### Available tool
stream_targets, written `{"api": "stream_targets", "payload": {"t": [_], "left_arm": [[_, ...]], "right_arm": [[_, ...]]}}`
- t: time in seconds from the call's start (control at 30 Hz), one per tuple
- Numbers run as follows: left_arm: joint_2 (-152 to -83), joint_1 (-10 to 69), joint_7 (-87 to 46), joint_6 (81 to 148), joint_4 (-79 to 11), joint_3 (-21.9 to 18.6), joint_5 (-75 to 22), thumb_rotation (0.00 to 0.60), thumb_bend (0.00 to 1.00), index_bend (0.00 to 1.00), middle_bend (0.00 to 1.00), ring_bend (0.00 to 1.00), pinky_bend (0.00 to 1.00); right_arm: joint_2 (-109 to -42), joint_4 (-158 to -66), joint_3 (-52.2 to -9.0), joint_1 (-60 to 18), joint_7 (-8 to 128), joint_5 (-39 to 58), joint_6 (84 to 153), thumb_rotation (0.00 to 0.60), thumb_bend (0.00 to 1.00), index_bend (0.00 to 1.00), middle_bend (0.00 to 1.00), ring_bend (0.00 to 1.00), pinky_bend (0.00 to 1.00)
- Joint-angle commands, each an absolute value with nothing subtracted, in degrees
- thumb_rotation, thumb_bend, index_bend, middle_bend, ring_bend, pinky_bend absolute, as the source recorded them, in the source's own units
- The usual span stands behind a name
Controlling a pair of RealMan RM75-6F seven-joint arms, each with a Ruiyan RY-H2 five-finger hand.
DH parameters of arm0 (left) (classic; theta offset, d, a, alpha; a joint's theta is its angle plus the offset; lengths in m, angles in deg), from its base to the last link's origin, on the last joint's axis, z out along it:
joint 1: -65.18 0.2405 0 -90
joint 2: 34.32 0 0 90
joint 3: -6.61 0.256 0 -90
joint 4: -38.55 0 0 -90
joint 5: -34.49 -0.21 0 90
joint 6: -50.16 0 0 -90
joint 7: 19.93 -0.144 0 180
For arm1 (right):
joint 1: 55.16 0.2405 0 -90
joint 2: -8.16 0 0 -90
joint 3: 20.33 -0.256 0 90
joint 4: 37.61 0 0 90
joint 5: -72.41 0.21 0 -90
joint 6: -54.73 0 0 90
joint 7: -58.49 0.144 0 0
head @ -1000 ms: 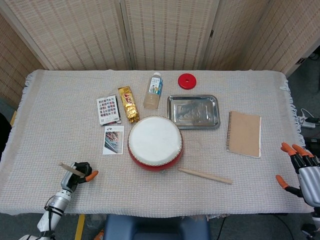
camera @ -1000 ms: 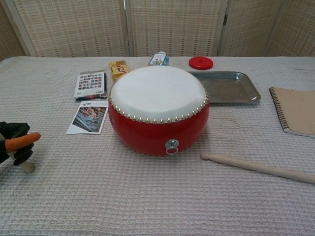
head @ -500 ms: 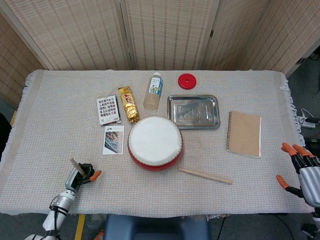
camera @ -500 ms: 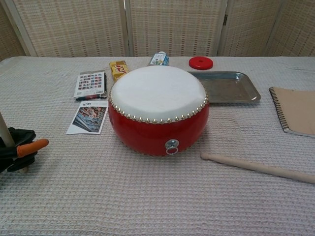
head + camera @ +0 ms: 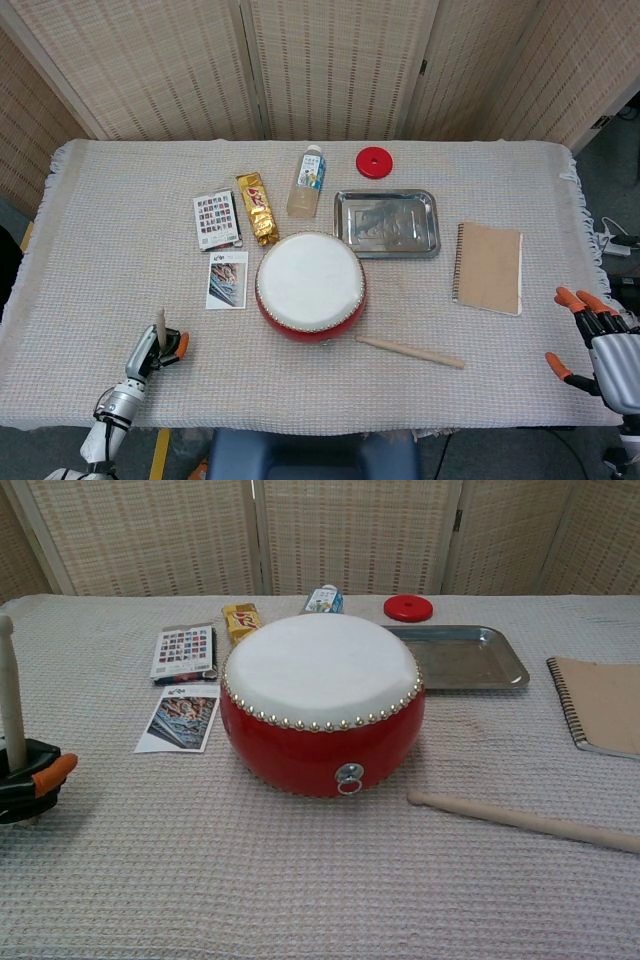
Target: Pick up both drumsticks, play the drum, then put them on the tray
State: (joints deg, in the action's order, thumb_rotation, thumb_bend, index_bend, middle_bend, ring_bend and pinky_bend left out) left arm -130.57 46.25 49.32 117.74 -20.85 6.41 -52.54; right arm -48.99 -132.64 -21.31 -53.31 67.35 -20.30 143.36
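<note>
My left hand (image 5: 25, 780) grips a pale wooden drumstick (image 5: 10, 695) at the table's near-left corner, about 8 o'clock from the red drum with the white skin (image 5: 310, 285); in the chest view the stick stands close to upright, its long axis vertical and its rounded tip up. The second light wooden drumstick (image 5: 410, 350) lies flat on the cloth at 4 to 5 o'clock from the drum, just beside its base, with its long axis running left to right and tilting slightly toward the near edge at its right end. My right hand (image 5: 598, 340) hangs off the table's right edge near the front corner, fingers spread and holding nothing, well apart from that stick. The rectangular silver metal tray (image 5: 386, 223) sits at 1 o'clock from the drum, close behind it, with a tan spiral-bound notebook (image 5: 489, 267) to its right. Open cloth stretches along the whole near edge between the hands, and wide on the far-left. Left of the drum I see a photo card (image 5: 227, 279), and behind the drum a patterned card pack (image 5: 216, 219), a gold snack packet (image 5: 257, 207), a small clear bottle (image 5: 308, 181) and a round red lid (image 5: 373, 161).
</note>
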Motion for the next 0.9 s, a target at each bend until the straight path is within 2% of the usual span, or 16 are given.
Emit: {"api": "stream_targets", "payload": {"t": [0.03, 0.17, 0.23, 0.3, 0.37, 0.57, 0.83, 0.9], "left_arm": [[-128.3, 46.1, 42.9, 119.6, -20.6, 7.2, -54.3, 0.600, 0.71, 1.00, 1.00, 1.00, 1.00], [-124.1, 46.0, 33.6, 121.0, -23.1, 6.8, -54.5, 0.600, 0.71, 1.00, 1.00, 1.00, 1.00], [-122.4, 46.1, 28.3, 122.1, -24.4, 6.2, -54.2, 0.600, 0.71, 1.00, 1.00, 1.00, 1.00], [-120.8, 46.6, 21.3, 123.9, -26.0, 5.2, -53.5, 0.600, 0.70, 1.00, 1.00, 1.00, 1.00], [-119.4, 47.2, 14.0, 125.9, -27.9, 4.2, -52.8, 0.600, 0.69, 1.00, 1.00, 1.00, 1.00], [-115.8, 48.2, 1.8, 129.6, -34.0, 2.8, -52.5, 0.600, 0.66, 1.00, 1.00, 1.00, 1.00], [-112.9, 48.5, -4.1, 130.6, -38.5, 3.6, -53.9, 0.600, 0.64, 1.00, 1.00, 1.00, 1.00], [-112.5, 48.6, -4.6, 130.7, -39.2, 3.7, -54.0, 0.600, 0.64, 1.00, 1.00, 1.00, 1.00]], "right_arm": [[-48.7, -134.0, -20.9, -52.7, 68.2, -19.7, 141.5, 0.600, 0.20, 0.11, 0.20, 0.06, 0.24], [-49.3, -136.4, -20.5, -51.2, 69.6, -18.2, 137.2, 0.600, 0.20, 0.19, 0.20, 0.10, 0.29], [-50.1, -137.3, -20.7, -50.2, 69.9, -17.5, 135.4, 0.600, 0.20, 0.27, 0.20, 0.12, 0.31], [-51.7, -137.4, -21.2, -49.0, 69.7, -17.0, 133.8, 0.600, 0.20, 0.41, 0.23, 0.14, 0.33], [-53.7, -137.1, -21.7, -47.6, 67.8, -16.1, 131.6, 0.600, 0.21, 0.47, 0.25, 0.14, 0.34], [-60.4, -137.8, -23.4, -43.4, 60.0, -9.3, 123.9, 0.600, 0.22, 0.47, 0.25, 0.14, 0.33], [-70.5, -135.6, -24.7, -37.6, 45.3, -4.8, 118.0, 0.600, 0.22, 0.45, 0.25, 0.06, 0.16], [-73.3, -134.4, -24.7, -36.4, 42.4, -4.1, 117.2, 0.600, 0.22, 0.45, 0.25, 0.05, 0.15]]}}
